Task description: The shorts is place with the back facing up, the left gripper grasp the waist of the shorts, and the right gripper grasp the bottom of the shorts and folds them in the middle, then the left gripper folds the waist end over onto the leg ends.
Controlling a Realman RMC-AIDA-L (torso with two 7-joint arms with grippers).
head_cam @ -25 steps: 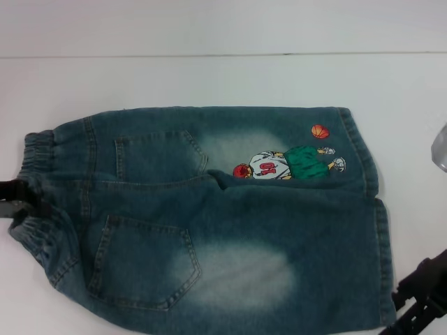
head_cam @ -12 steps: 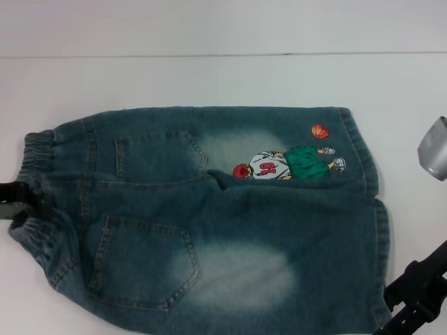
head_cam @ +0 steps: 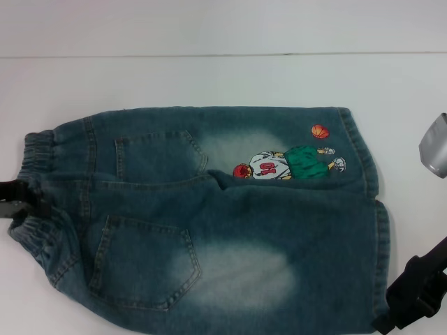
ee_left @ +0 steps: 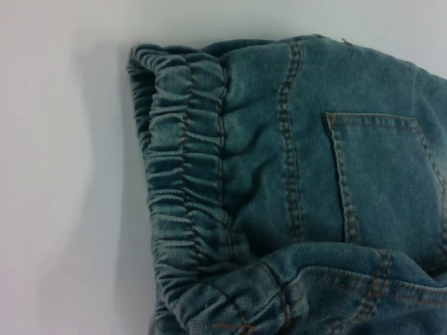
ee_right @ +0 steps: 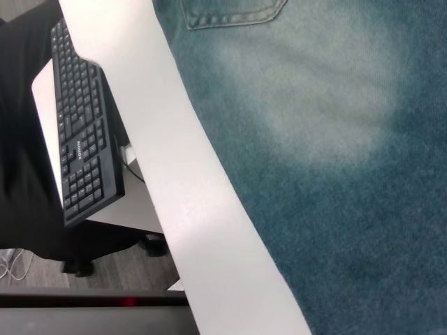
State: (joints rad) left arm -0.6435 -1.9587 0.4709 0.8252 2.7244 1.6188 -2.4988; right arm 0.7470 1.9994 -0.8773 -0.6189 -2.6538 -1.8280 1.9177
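The denim shorts (head_cam: 230, 223) lie flat on the white table (head_cam: 209, 77), back pockets up, waist at the left and leg ends at the right. A basketball-player patch (head_cam: 286, 162) marks the far leg. My left gripper (head_cam: 19, 199) sits at the middle of the elastic waist (head_cam: 35, 157), shut on it, and the band bunches in around it. The left wrist view shows the gathered waistband (ee_left: 181, 174) close up. My right gripper (head_cam: 411, 299) is at the near leg's hem corner (head_cam: 380, 307), touching its edge. The right wrist view looks down on the near leg (ee_right: 335, 139).
A silver part of my right arm (head_cam: 434, 146) shows at the right edge. The table's near edge (ee_right: 202, 209) runs beside the shorts, with a black keyboard (ee_right: 80, 132) on a lower desk beyond it. Bare white tabletop lies behind the shorts.
My right gripper has shifted in toward the near leg's hem corner, and the silver arm part has come further into view. The left gripper and the shorts have not moved.
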